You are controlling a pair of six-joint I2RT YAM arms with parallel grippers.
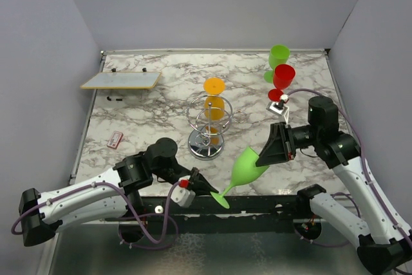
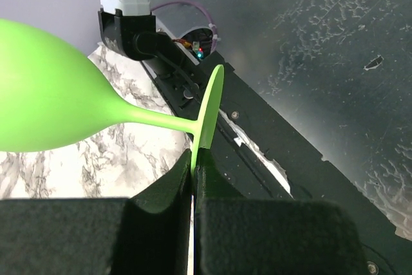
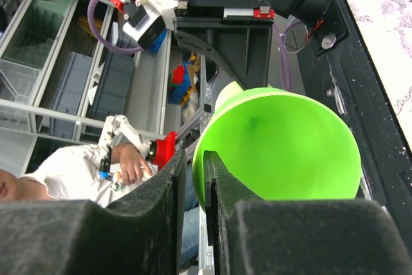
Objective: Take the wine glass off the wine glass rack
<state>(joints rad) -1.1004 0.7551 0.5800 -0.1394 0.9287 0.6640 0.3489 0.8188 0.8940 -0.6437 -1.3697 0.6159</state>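
Observation:
The chrome wine glass rack (image 1: 207,127) stands mid-table with an orange wine glass (image 1: 214,101) hanging upside down on its loops. A green wine glass (image 1: 248,165) is tilted in the air near the front edge, between my two grippers. My left gripper (image 1: 209,188) is shut on the edge of its round foot (image 2: 209,107), with the bowl (image 2: 51,94) pointing away. My right gripper (image 1: 267,152) pinches the bowl's rim (image 3: 283,146), with one finger inside the bowl and one outside (image 3: 195,159).
A second green glass (image 1: 279,56) and a red glass (image 1: 283,76) stand at the back right. A flat pale board (image 1: 120,80) sits at the back left. A small red-and-white tag (image 1: 115,139) lies left of the rack. The black frame rail (image 1: 257,204) runs along the front.

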